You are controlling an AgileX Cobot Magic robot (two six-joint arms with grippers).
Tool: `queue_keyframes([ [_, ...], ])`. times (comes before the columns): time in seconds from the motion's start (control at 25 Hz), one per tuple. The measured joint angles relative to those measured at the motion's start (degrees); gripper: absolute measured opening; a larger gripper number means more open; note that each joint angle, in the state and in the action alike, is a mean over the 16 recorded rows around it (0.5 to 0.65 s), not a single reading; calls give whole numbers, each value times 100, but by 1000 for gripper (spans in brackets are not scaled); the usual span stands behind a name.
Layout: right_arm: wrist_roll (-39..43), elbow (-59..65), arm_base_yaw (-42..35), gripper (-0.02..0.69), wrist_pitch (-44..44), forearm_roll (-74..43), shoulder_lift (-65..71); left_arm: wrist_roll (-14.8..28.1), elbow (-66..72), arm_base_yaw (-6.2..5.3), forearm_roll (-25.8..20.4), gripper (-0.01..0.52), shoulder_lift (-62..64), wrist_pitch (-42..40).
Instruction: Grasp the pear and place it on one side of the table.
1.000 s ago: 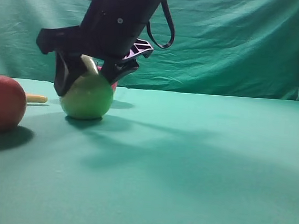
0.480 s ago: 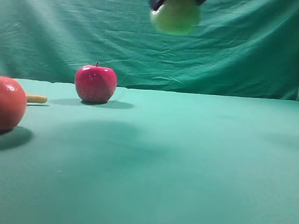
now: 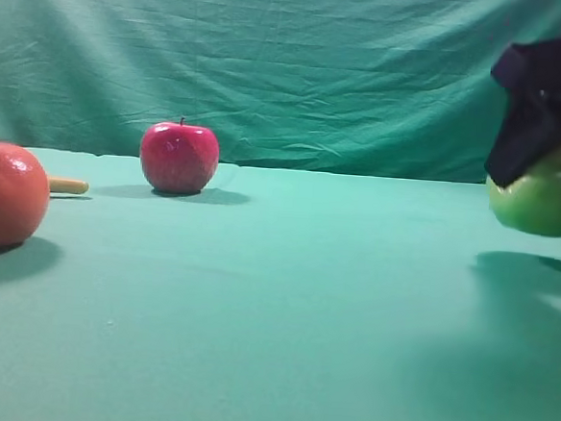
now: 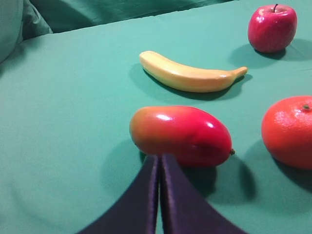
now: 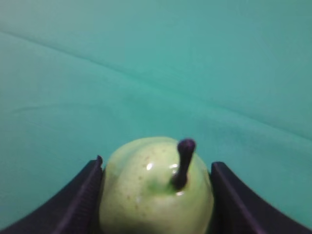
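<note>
The right gripper (image 5: 156, 195) clamps the pear (image 3: 545, 197) just above the surface (image 3: 283, 307) at its right edge for release, while the left gripper (image 4: 160, 195) idles pinched closed.

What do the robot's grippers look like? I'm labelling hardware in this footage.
Both are dark purple-black plastic. The left gripper shows two smooth, flat fingers tapering to narrow tips. The right gripper has broad curved fingers with matte surfaces; from outside it reads as a blocky dark body. No cables, markings or labels are visible.
</note>
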Motion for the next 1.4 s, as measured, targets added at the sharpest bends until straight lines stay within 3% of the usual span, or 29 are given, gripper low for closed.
queue_keyframes([
  [0.24,0,341,-39,479,-544,0,147,0,0,0,0,0,0,0],
  [0.48,0,355,-39,563,-550,0,-92,0,0,0,0,0,0,0],
  [0.64,0,355,-39,563,-324,0,-626,0,0,0,0,0,0,0],
  [0.76,0,348,-39,486,17,0,-1226,0,0,0,0,0,0,0],
  [1.16,0,150,-39,98,2027,10,-3662,0,0,0,0,0,0,0],
  [1.28,0,84,-39,27,2572,40,-4259,0,0,0,0,0,0,0],
  [1.4,0,24,-39,3,2965,71,-4706,0,0,0,0,0,0,0],
])
